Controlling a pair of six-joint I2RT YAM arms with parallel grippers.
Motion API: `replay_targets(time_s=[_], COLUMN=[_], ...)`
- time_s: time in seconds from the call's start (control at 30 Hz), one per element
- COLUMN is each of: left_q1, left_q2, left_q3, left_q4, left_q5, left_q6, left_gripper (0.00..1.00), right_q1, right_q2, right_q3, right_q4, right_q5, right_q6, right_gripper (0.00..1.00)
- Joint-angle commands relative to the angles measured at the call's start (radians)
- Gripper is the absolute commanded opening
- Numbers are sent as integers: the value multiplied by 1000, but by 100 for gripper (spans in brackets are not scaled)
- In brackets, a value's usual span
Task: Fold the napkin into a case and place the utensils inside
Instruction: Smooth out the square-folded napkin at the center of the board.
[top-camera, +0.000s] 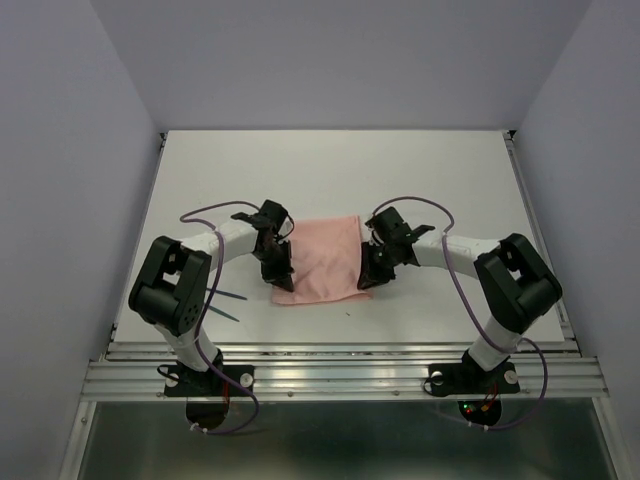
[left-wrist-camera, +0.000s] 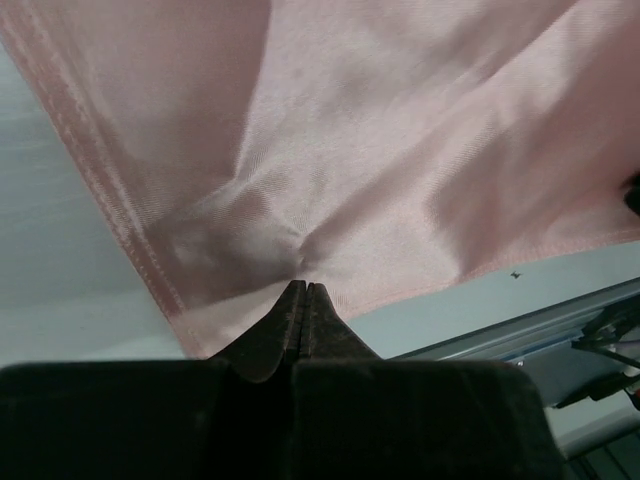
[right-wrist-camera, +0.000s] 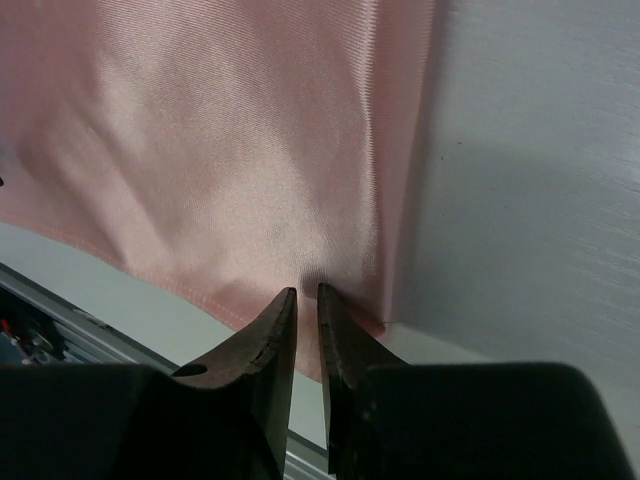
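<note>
Two end effectors work one napkin (top-camera: 318, 258), a salmon-pink cloth lying flat just below the centre of the top view.

- Napkin: rough rectangle, its lower edge slightly slanted and close to the tabletop's (top-camera: 330, 170) near edge. The left wrist view shows a stitched hem running down the left border. Shallow creases radiate from the left grip point.
- Left end effector (left-wrist-camera: 303, 288): fingers pressed together and pinching the napkin near its lower-left corner, where the fabric puckers at the tips. In the top view it sits at the cloth's left border.
- Right end effector (right-wrist-camera: 306, 292): fingers a narrow slit apart, tips at the napkin's lower edge by its right corner. Whether any cloth lies between them cannot be told.
- Utensils (top-camera: 230, 314): thin teal-green handles at lower left of the top view, partly behind the left arm and apart from the napkin.
- Room: a broad band of white tabletop runs from the napkin's upper edge to the back wall, with more on both sides beyond the arms. Only a slim strip separates the lower edge from the aluminium rail (top-camera: 340, 365).
- Speck (top-camera: 347, 317): a small dark mark on that strip.
</note>
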Motion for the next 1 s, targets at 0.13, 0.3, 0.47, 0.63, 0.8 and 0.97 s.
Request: replay_targets(time_s=[0.13,0.3,0.47,0.63,0.8,0.97], left_q1=[90,185,194,207,214,214], left_q2=[21,49,26,-37,-59,-62], left_q3=[293,413,397,303,246,283], left_q4=[-101,-117,-105,-100,-69,-69], left_q5=[-103,-125,-140,-181,-166,-167], left_q6=[103,102,83,74,56,51], left_gripper=[0,0,0,4,8,8], right_q1=[4,4,4,4,-20,-20], right_q2=[87,155,218,206,228,209], right_q3=[-67,-9,63,106,169,281], right_q4=[-17,9,49,64,63,81], right_q5=[219,252,267,267,279,252], right_q6=[196,282,325,330,316,210], right_gripper=[22,22,22,22,23,24])
